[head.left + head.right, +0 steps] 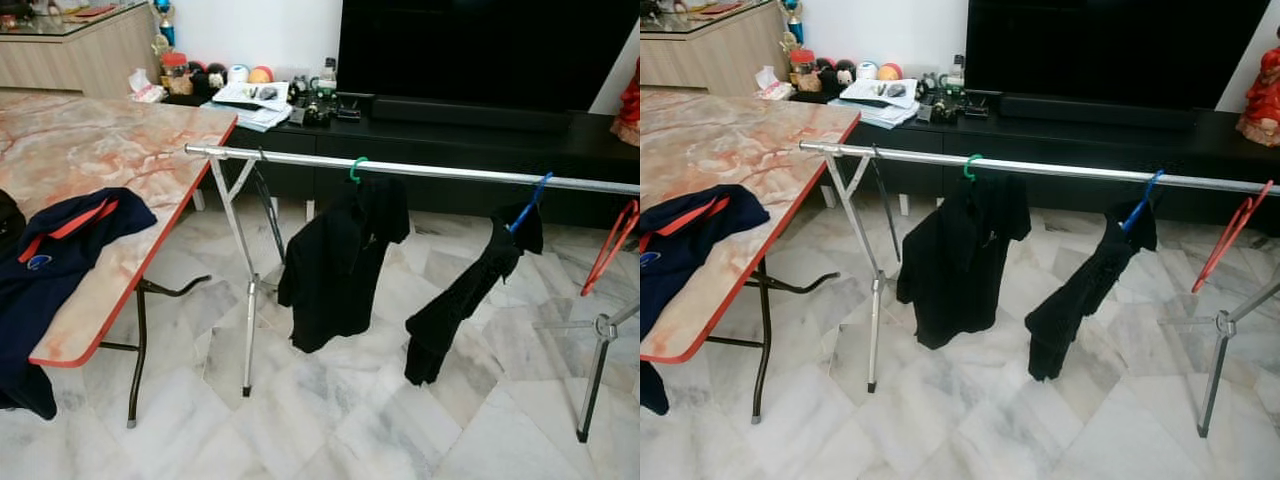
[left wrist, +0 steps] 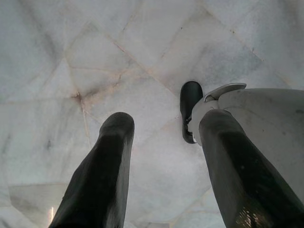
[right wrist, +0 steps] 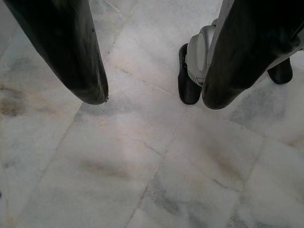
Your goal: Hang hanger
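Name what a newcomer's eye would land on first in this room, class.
Likely the long silver clothes rail across the marble floor, with two black garments hanging from green and blue hangers and an empty red hanger at its right end. Next, the navy shirt lying on the marble-patterned table.

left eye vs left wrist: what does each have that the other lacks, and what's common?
Left eye: the marble-topped table with a navy garment on it, the silver rail carrying two black garments, one on a green hanger and one on a blue hanger, an empty red hanger, and the TV cabinet behind.
Left wrist: the left gripper, fingers apart and holding nothing, pointing down beside the robot's black foot.
Both: the pale marble floor.
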### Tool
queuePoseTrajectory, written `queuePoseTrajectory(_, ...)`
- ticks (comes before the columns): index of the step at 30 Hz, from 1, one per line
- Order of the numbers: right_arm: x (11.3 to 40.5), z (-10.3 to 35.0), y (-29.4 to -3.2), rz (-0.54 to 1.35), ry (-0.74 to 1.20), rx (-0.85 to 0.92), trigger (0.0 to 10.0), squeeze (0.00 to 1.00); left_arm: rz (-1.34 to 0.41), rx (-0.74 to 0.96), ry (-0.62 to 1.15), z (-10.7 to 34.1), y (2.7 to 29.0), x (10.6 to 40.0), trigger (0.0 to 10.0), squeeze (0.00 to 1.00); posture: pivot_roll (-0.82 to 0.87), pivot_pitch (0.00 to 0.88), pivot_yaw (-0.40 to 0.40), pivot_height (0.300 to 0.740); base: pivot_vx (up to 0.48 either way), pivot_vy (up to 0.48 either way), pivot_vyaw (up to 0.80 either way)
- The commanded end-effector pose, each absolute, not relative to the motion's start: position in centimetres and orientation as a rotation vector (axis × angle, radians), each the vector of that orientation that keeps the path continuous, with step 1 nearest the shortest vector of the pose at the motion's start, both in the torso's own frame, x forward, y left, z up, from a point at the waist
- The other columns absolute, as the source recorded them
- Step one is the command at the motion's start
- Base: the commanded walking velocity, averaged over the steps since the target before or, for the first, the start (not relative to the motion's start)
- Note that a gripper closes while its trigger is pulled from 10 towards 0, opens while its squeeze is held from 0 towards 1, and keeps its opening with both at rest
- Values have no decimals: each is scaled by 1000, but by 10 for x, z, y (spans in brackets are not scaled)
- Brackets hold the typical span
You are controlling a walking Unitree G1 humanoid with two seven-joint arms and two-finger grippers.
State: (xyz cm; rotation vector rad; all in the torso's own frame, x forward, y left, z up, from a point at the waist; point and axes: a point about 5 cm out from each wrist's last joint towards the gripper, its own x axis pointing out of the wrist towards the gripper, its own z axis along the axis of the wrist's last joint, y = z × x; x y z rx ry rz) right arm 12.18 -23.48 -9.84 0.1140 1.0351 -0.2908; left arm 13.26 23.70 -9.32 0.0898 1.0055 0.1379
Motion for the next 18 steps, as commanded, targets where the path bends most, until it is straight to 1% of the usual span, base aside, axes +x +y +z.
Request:
queuePoseTrajectory(1,151,-96,-200,-181,998,118,10000,0,144,36,1071,-96,226,140,10000,0,175,0,-50,740,296,0,0)
queuePoseTrajectory(18,152,-96,-199,-170,994,114,10000,0,119,63,1081,-96,227,139,10000,0,167,0,-40,740,324,0,0)
